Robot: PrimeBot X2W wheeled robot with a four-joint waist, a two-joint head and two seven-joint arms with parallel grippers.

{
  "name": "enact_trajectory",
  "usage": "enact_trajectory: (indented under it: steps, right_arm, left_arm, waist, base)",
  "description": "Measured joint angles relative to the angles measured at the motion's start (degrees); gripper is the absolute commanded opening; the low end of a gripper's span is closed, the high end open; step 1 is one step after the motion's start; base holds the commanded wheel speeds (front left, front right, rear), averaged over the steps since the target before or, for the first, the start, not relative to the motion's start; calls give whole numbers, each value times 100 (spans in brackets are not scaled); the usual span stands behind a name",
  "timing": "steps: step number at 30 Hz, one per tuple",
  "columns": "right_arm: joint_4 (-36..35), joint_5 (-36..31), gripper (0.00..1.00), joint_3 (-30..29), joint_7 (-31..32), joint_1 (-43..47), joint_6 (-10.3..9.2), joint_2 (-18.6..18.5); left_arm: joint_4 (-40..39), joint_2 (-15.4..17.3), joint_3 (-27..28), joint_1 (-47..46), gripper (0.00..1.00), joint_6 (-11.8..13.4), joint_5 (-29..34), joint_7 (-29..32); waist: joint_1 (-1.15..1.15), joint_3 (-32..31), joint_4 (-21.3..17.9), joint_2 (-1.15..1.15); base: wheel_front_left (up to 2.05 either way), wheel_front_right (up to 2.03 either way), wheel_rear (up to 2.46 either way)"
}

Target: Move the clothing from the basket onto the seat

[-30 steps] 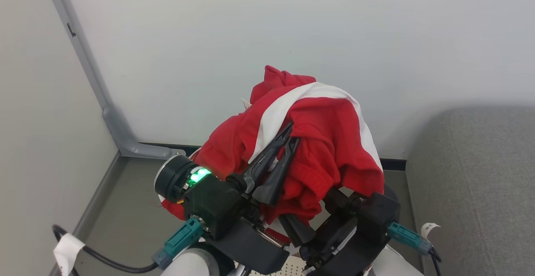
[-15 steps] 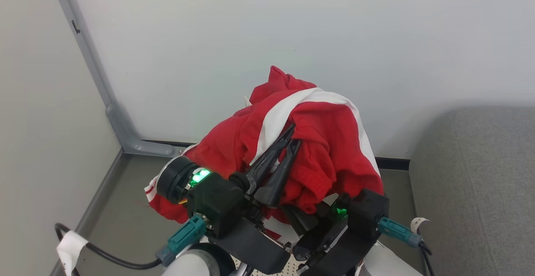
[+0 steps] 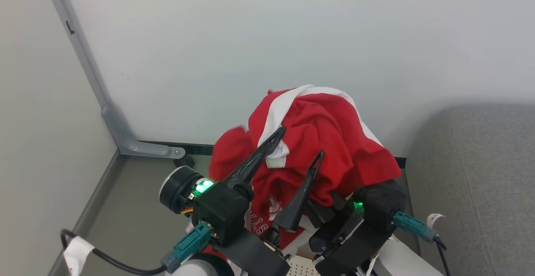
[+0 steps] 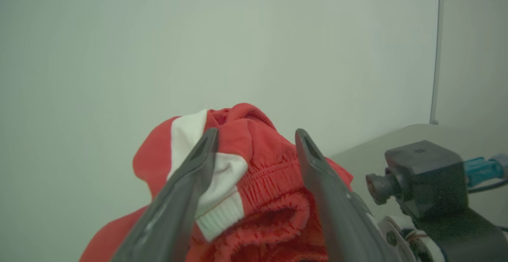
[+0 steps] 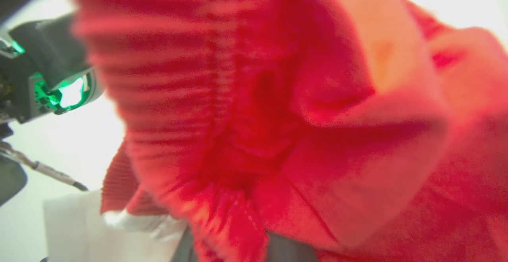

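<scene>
The clothing, a red bundle with white panels, hangs in the air in front of the wall, draped over my right gripper. That gripper's fingers are buried under the cloth, and its black body shows below the bundle. Red fabric presses against the right wrist view. My left gripper is open, its two fingers spread on the near side of the bundle and holding nothing. In the left wrist view the left gripper straddles a ribbed red waistband. A sliver of the perforated cream basket shows at the bottom. The grey seat lies to the right.
A pale wall stands close behind the bundle. A grey corner post runs down to the grey floor at the left. A black cable with a white tag lies at the lower left.
My left gripper has opened and let go of the clothing. The bundle has sagged lower and slid a little to the right over the right gripper.
</scene>
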Motion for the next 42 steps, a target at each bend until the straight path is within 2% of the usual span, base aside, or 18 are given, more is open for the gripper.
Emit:
enact_trajectory:
  steps: [11,18,32,42]
  right_arm:
    - [-10,-66,0,-383,-7,9,-12,-277]
    - [-112,-88,0,-797,-8,23,-113,-547]
    - [-158,-118,0,-1753,-9,196,-446,-1243]
    - [-118,-55,0,-2360,-9,277,-644,-1525]
  left_arm:
    - [-55,185,-83,357,100,2,26,94]
    - [-84,381,-200,923,100,69,27,155]
    - [-44,610,-266,1518,100,201,81,153]
    - [-15,631,-369,1532,100,205,233,94]
  waist:
    - [0,15,-93,0]
    - [0,48,-253,0]
    - [0,201,-689,0]
    - [0,442,-1047,0]
  base:
    - [0,0,0]
    - [0,0,0]
    - [0,0,0]
    - [0,0,0]
